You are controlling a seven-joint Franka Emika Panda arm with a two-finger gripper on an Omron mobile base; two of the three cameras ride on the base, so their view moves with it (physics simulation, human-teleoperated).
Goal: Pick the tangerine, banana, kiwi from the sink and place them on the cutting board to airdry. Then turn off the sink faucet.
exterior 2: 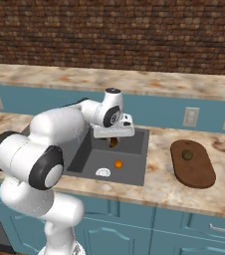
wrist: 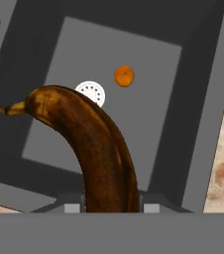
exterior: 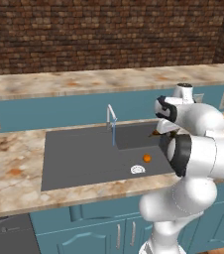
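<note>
Domestic kitchen. A dark sink [exterior: 84,158] with a silver faucet [exterior: 111,116] sits in a marbled stone counter [exterior: 15,168] over teal cabinet doors [exterior 2: 184,229]. Behind run a teal backsplash with wall sockets [exterior 2: 190,116] and a brick wall [exterior 2: 109,35]; a wooden cutting board [exterior 2: 196,169] lies beyond the fingers' right.

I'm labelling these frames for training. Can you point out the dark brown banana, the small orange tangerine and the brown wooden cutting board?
dark brown curved banana [wrist: 101,149], hand view, middle of its body.
small bright orange tangerine [exterior 2: 118,164], right base view, its centre.
dark brown wooden cutting board [exterior 2: 196,172], right base view, bare wood.
</note>
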